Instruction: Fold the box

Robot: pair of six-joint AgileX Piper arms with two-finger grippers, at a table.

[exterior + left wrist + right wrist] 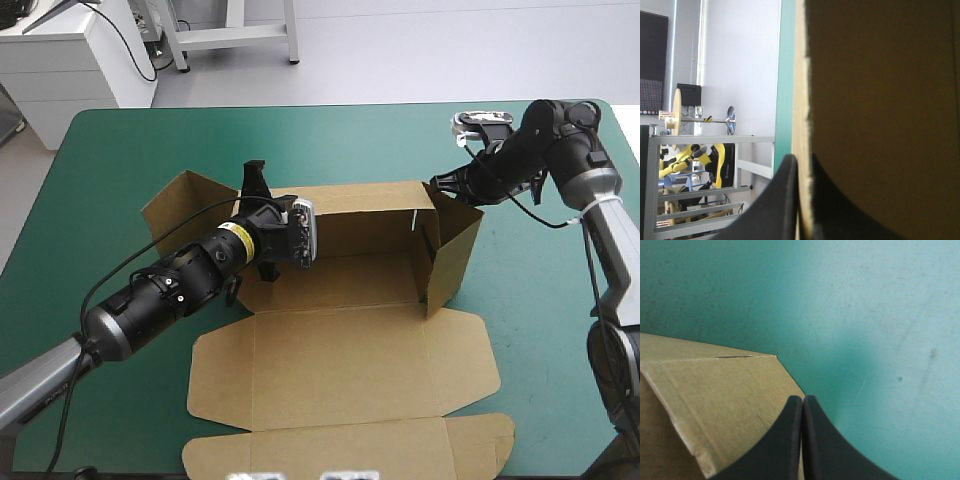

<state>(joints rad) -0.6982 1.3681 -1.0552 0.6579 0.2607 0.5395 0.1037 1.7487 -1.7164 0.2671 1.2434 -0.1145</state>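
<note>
The brown box (340, 370) lies mid-table as an open tray. Its back wall (370, 205) and right wall (452, 250) stand up, and the lid lies flat toward the table's front edge. My left gripper (262, 205) is at the back wall's left end. In the left wrist view the left gripper (802, 160) is shut on the box (880, 100), with the board's edge between the black fingers. My right gripper (440, 185) is at the right wall's far top corner. In the right wrist view the right gripper (802, 399) is shut and its tip rests by that corner of the box (715, 390).
A loose left flap (185, 205) of the box stands up, angled outward, behind my left arm. Bare teal-green cover (865, 315) lies ahead of the right gripper and along the table's right side (540, 300).
</note>
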